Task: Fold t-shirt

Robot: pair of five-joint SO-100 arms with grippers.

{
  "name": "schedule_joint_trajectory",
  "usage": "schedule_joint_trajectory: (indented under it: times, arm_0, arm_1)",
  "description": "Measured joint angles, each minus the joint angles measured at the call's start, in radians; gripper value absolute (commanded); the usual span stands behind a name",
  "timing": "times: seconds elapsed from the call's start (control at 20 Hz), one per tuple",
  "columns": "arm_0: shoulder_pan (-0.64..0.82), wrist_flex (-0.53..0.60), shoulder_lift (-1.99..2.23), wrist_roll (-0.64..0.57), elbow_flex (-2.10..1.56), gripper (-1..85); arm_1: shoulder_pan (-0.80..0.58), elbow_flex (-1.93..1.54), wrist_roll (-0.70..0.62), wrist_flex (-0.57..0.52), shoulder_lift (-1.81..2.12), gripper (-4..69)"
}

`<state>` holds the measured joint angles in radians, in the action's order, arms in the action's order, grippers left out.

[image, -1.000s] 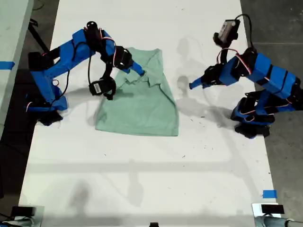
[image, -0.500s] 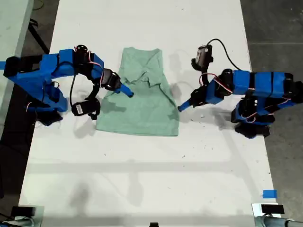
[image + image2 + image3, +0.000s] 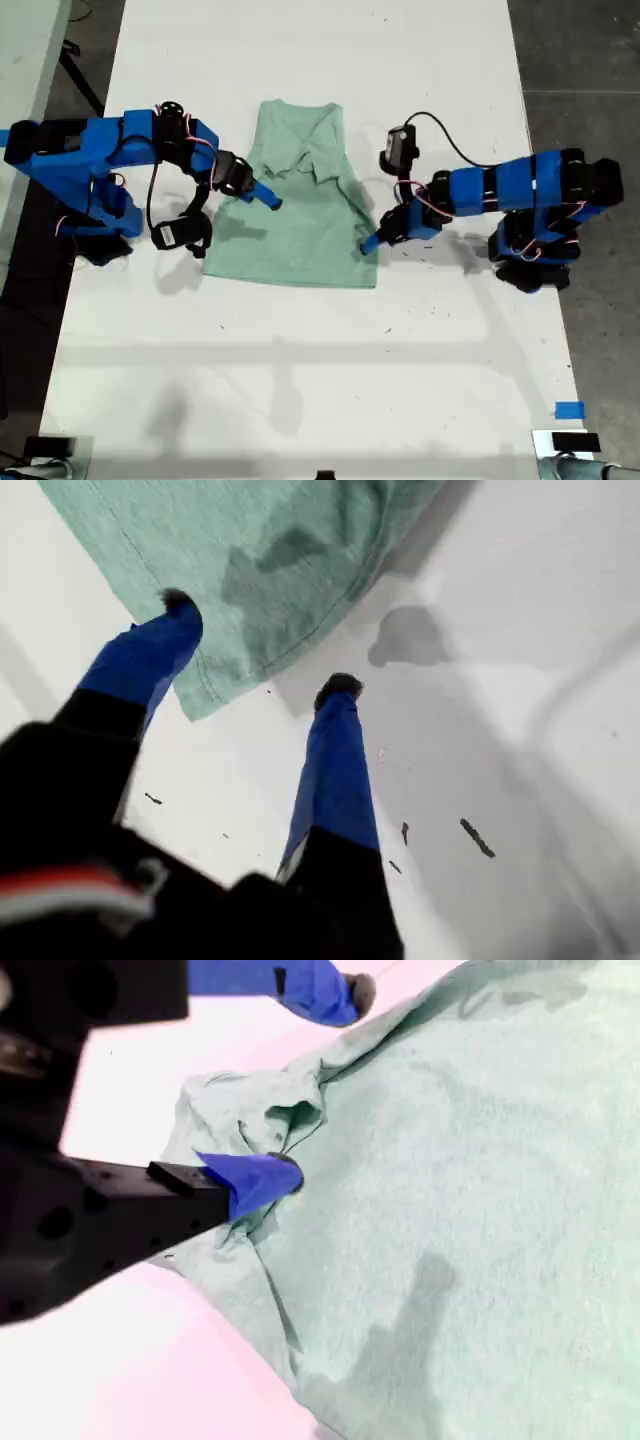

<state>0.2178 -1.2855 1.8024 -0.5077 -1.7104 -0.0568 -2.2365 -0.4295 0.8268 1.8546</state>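
Although partly folded, the t-shirt lies flat on the white bench, a little toward eleven o'clock from the middle of the exterior view. Its neck end points to twelve o'clock and its hem to six. One sleeve is turned inward across the chest, so a ridge of bunched cloth runs near the collar, and the body widens toward the hem.

At the shirt's four-o'clock corner, my first gripper reaches in from the three-o'clock side of the exterior view. In the first wrist view my first gripper has its jaws spread wide: one blue fingertip sits over the hem corner of the t-shirt, the other is on bare bench just beside the cloth edge. Whether the fingertips touch the cloth or bench I cannot tell. Nothing is held between them.

On the shirt's nine-o'clock side, my second gripper comes in from the nine-o'clock edge of the exterior view, its tip over the folded sleeve area below the collar. In the second wrist view my second gripper also stands wide: one blue fingertip is down at a crumpled bunch of the t-shirt, the other is up and clear above the cloth edge. No cloth is pinched between them.

Both arms are blue with black joints and loose cables. A strip of blue tape lies on the bench toward five o'clock in the exterior view, well apart from the shirt.
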Motion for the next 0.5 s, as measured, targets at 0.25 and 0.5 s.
schedule_joint_trajectory:
  times: [0.25, 0.5]
  arm_0:
    - [0.0, 0.0, 0.002, 0.0, -0.025, 27.0]
    - [0.0, 0.011, 0.037, 0.0, -0.064, 26.7]
  arm_1:
    - [0.038, 0.034, 0.032, -0.064, -0.169, 14.1]
    - [0.046, 0.167, 0.049, -0.072, -0.29, -1.2]
